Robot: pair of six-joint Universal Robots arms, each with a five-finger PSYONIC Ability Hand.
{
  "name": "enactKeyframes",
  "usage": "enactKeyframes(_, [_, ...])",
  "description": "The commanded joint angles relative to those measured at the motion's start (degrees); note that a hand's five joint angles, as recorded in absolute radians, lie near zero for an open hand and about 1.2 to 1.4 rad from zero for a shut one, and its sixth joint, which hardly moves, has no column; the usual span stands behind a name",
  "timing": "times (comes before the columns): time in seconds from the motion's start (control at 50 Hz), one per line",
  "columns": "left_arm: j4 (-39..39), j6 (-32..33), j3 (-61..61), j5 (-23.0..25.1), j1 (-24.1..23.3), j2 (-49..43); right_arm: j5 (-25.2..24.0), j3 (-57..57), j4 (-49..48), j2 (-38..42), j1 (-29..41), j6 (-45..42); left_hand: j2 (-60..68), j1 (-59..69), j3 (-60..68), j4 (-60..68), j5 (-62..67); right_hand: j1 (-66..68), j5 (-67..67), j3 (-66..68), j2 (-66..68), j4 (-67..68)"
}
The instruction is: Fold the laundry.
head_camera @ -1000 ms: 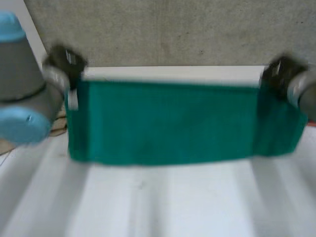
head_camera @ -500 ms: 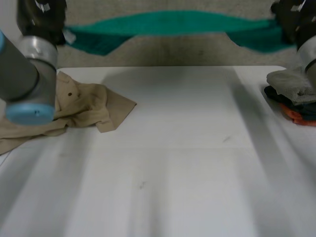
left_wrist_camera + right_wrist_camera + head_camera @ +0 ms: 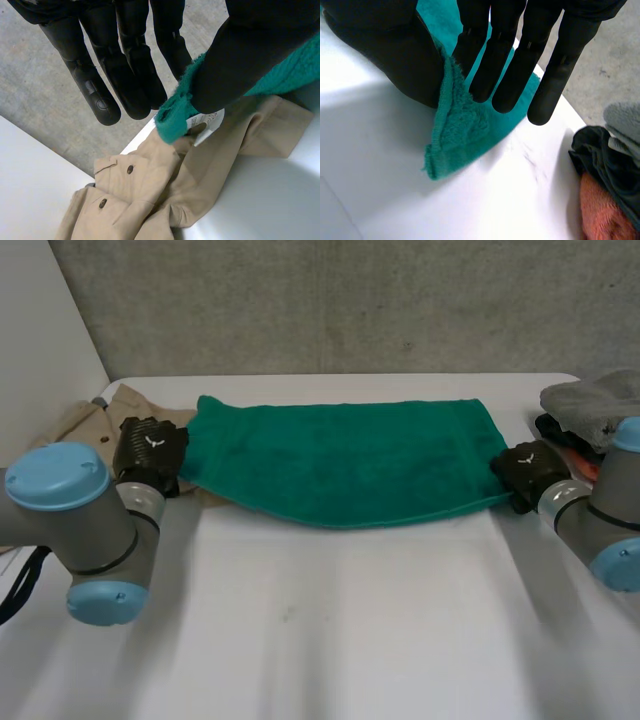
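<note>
A green towel (image 3: 340, 460) is coming down spread over the far half of the white table (image 3: 330, 630), its near edge sagging in a curve. My left hand (image 3: 150, 452) holds its left end, with a corner (image 3: 172, 117) pinched between the thumb and the straight fingers (image 3: 130, 65); a white label shows there. At the right end, my right hand (image 3: 528, 472) pinches the other corner (image 3: 465, 130) between its thumb and straight fingers (image 3: 510, 60), just above the tabletop.
A crumpled beige shirt (image 3: 85, 415) with buttons (image 3: 150, 190) lies under and behind my left hand at the table's left edge. A pile of grey, dark and orange clothes (image 3: 590, 410) sits at the far right (image 3: 610, 175). Concrete floor lies beyond the far edge.
The towel, hanging in the air a second ago, was swung up high and is now coming down onto the table. Both hands came down with it towards the tabletop.
</note>
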Motion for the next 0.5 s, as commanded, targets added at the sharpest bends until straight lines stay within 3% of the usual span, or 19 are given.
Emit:
enactKeyframes(0.02, [-4.4, 0.1, -2.9, 0.3, 0.5, 4.5, 0.8, 2.0, 4.3, -4.8, -1.3, -0.5, 11.3, 14.7, 11.7, 11.1, 12.5, 15.2, 13.3, 11.7, 12.2, 11.4])
enactKeyframes(0.1, [-11.2, 0.1, -7.0, 1.1, 0.3, 8.0, -0.5, 5.2, 9.8, -8.7, -2.8, -4.5, 11.3, 14.7, 11.7, 11.1, 12.5, 15.2, 13.3, 11.7, 12.2, 11.4])
enactKeyframes(0.18, [-19.9, 2.2, -12.1, 2.7, 0.3, 12.3, -0.3, 9.2, 20.0, -13.2, -5.2, -14.4, 11.3, 14.7, 11.7, 11.1, 12.5, 15.2, 13.3, 11.7, 12.2, 11.4])
enactKeyframes(0.26, [-35.1, 10.7, -18.9, 2.9, 0.5, 18.6, 0.9, 15.7, 34.4, -19.7, -9.9, -26.7, 11.3, 14.7, 11.7, 11.1, 12.5, 15.2, 13.3, 11.7, 12.2, 11.4])
enactKeyframes(0.34, [-46.2, 17.8, -21.9, 3.2, 0.7, 22.3, -0.3, 20.0, 41.2, -23.7, -13.0, -34.5, 11.3, 14.7, 11.7, 11.1, 12.5, 15.2, 13.3, 11.7, 12.2, 11.4])
enactKeyframes(0.4, [-47.5, 20.1, -21.4, 3.9, 0.5, 23.5, -1.3, 20.7, 40.1, -24.8, -13.3, -35.9, 11.3, 14.7, 11.7, 11.1, 12.5, 15.2, 13.3, 11.7, 12.2, 11.4])
enactKeyframes(0.5, [-40.2, 18.5, -14.2, 4.7, -0.8, 22.0, -1.3, 17.3, 31.7, -21.3, -9.9, -30.0, 11.3, 14.7, 11.7, 11.1, 12.5, 15.2, 13.3, 11.7, 12.2, 11.4])
